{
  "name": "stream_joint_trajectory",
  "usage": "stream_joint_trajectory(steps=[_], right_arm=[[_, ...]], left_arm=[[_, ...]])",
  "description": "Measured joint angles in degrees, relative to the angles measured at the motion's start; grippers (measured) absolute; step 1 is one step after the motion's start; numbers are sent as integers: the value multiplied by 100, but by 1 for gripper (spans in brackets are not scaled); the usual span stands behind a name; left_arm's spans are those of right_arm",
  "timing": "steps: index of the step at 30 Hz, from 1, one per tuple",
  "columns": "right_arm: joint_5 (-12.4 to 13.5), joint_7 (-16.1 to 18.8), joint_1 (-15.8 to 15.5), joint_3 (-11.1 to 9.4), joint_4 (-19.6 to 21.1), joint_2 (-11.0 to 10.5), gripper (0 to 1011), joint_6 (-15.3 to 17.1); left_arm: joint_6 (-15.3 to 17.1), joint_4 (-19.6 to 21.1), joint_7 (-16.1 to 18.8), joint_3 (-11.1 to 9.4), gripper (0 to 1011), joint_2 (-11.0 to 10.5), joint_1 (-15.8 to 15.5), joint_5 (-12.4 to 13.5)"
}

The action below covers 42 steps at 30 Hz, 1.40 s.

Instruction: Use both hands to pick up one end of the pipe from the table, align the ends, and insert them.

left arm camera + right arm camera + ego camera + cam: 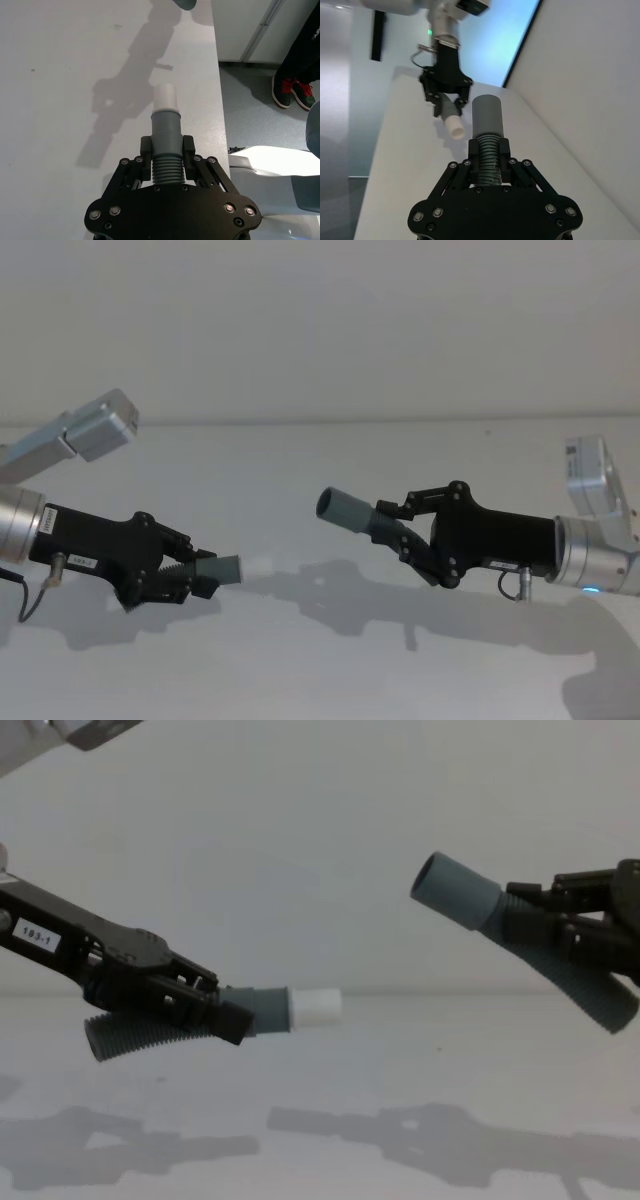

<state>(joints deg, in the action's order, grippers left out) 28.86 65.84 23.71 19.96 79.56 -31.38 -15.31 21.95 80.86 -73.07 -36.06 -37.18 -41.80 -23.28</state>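
Grey white-tipped hose [265,1010] is pinched in my left claw [228,1018]. My right claw [512,923] pinches the hollow-cuffed hose [458,890], well apart.

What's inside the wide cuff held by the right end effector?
Only a dark open mouth shows in the wide cuff; the white tip is apart from it. Deeper inside is shadowed.
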Motion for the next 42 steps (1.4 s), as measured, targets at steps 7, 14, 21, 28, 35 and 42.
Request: stream_joint_trajectory(steps=[7, 14, 21, 28, 35, 42], right_arm=[[296, 779, 278, 109, -332, -13, 204, -360], [582, 1570, 570, 232, -652, -3, 203, -662], [838, 2369, 887, 376, -1018, 66, 203, -940], [1037, 3006, 1190, 506, -1376, 196, 203, -1208], [1027, 3082, 1316, 566, -1521, 268, 203, -1378], [763, 2735, 1350, 579, -1556, 295, 204, -1557]], left_arm=[[0, 0, 0, 0, 323, 0, 0, 0], [0, 0, 0, 0, 323, 0, 0, 0], [0, 0, 0, 0, 323, 0, 0, 0], [0, 0, 0, 0, 323, 0, 0, 0], [0, 0, 0, 0, 323, 0, 0, 0], [0, 0, 0, 0, 323, 0, 0, 0]])
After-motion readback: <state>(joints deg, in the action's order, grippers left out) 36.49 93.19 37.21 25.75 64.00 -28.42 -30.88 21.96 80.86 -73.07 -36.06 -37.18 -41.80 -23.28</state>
